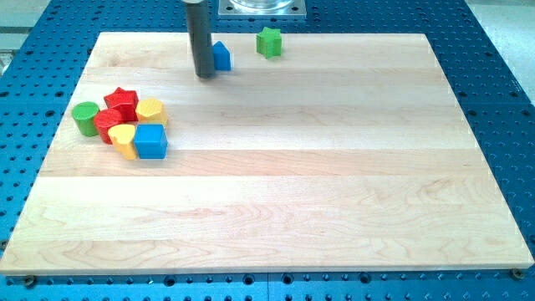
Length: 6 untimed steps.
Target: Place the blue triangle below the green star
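The blue triangle [221,56] lies near the board's top edge, left of centre. The green star [269,42] sits to its right and slightly higher, a short gap apart. My rod comes down from the view's top, and my tip [205,75] rests on the board right against the blue triangle's left side, slightly below it. The rod hides the triangle's left part.
A cluster sits at the board's left: a green cylinder [85,118], a red star [122,101], a red block [108,124], a yellow block [152,111], a yellow heart [124,140] and a blue cube [151,141]. The wooden board [276,192] lies on a blue perforated table.
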Each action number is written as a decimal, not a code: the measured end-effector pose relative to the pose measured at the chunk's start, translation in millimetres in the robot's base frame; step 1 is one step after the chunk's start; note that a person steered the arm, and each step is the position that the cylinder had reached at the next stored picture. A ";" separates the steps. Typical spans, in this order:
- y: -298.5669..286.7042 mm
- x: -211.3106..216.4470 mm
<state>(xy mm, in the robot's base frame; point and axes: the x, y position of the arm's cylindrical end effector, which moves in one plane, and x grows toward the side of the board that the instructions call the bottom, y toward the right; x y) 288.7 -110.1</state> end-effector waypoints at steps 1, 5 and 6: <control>-34.7 -6.4; 48.8 -16.7; 86.5 -23.4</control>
